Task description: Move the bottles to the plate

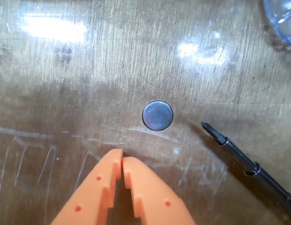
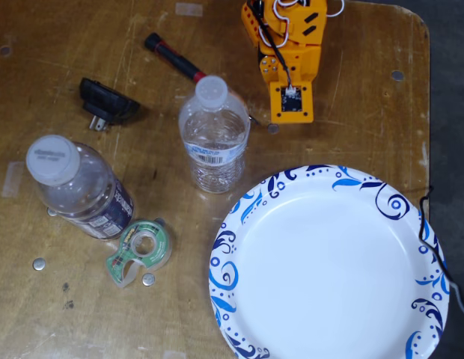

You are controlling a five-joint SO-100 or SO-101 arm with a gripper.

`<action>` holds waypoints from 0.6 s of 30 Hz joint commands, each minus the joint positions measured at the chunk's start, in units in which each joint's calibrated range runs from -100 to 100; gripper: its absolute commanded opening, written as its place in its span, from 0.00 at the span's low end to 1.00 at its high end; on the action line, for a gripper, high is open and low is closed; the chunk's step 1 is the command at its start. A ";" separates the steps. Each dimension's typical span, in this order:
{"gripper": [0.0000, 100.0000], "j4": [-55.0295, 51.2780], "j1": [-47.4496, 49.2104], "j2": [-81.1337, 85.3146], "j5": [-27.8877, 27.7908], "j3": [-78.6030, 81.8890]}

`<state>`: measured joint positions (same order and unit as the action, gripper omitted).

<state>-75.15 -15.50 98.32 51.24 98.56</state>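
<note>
Waiting to begin, by my judgement: both bottles stand on the table, none on the plate (image 2: 411, 299). Left of the plate, past a green tape dispenser (image 2: 140, 250), is the wide bottle (image 2: 81, 188); the slim bottle (image 2: 212, 134) stands just beyond the plate's upper left rim. Next the arm must swing to that nearer bottle and spread its fingers. Beyond the plate's top rim, the arm (image 2: 290, 52) sits folded, tool (image 1: 122, 161) pressed together and empty, aimed down at the table.
</note>
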 commanded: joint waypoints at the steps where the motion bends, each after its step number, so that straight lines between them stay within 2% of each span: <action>1: 0.01 -0.83 0.56 0.33 0.15 0.45; 9: 0.01 0.13 0.56 0.33 0.15 -1.26; 18: 0.01 12.83 0.89 0.33 0.46 -4.78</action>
<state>-66.81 -15.31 98.32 51.71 96.13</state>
